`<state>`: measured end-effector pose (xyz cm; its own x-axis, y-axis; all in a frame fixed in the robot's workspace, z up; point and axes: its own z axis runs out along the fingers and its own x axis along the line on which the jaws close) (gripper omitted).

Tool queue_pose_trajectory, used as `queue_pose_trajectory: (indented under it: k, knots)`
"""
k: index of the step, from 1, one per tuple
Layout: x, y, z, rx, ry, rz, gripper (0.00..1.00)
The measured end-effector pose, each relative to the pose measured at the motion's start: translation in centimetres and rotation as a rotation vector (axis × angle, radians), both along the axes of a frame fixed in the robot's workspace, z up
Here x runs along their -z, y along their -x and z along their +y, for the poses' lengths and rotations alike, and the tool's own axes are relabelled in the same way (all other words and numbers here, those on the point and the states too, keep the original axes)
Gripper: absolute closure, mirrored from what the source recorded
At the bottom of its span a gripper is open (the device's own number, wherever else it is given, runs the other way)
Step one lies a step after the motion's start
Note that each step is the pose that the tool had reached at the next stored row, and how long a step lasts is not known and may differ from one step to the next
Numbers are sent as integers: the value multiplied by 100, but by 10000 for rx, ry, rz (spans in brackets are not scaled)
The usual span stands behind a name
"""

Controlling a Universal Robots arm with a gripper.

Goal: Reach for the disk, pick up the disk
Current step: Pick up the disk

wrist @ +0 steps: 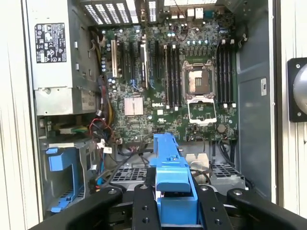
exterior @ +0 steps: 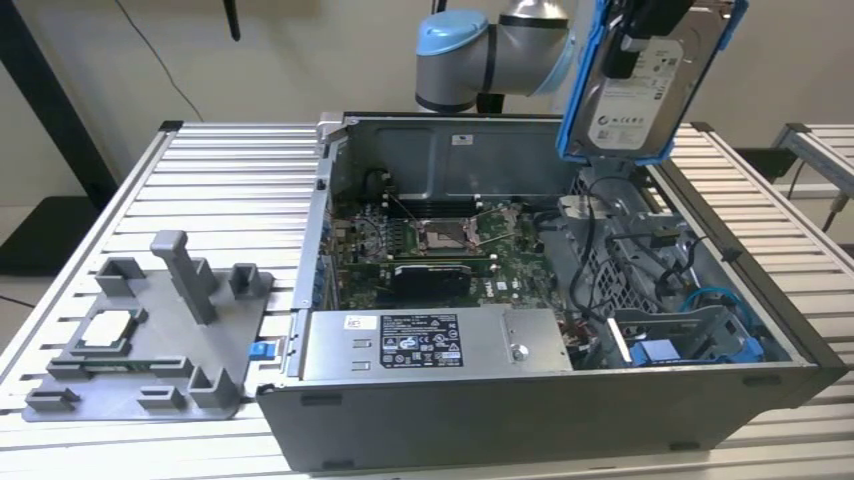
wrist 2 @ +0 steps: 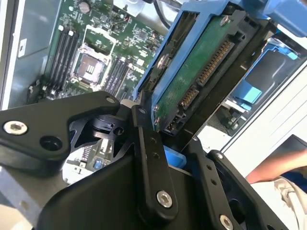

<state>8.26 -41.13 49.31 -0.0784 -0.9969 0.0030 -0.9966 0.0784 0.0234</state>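
Note:
The disk (exterior: pixel 643 85), a silver hard drive with a white label in a bright blue carrier, hangs upright in the air above the back right corner of the open computer case (exterior: pixel 534 400). My gripper (exterior: pixel 638 35) is shut on it from above. In the second wrist view the disk (wrist 2: pixel 192 76) shows its green circuit side and connectors, clamped between the black fingers (wrist 2: pixel 149 158). In the first wrist view the blue carrier edge of the disk (wrist: pixel 170 167) sticks out between the fingers (wrist: pixel 142 206), over the motherboard (wrist: pixel 158 86).
Inside the case are a power supply (exterior: pixel 434 342), cables and a blue drive bay (exterior: pixel 687 335). A grey fixture (exterior: pixel 147 340) carrying a small white-silver chip (exterior: pixel 107 328) lies on the slatted table (exterior: pixel 227 190) at the exterior view's left. A person's arm (wrist 2: pixel 273 167) is near the case.

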Motion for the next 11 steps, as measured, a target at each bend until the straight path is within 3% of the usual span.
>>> queue_pose_trajectory:
  k: [11]
  knots:
    - [2,-16,-176,0,0,44,100]
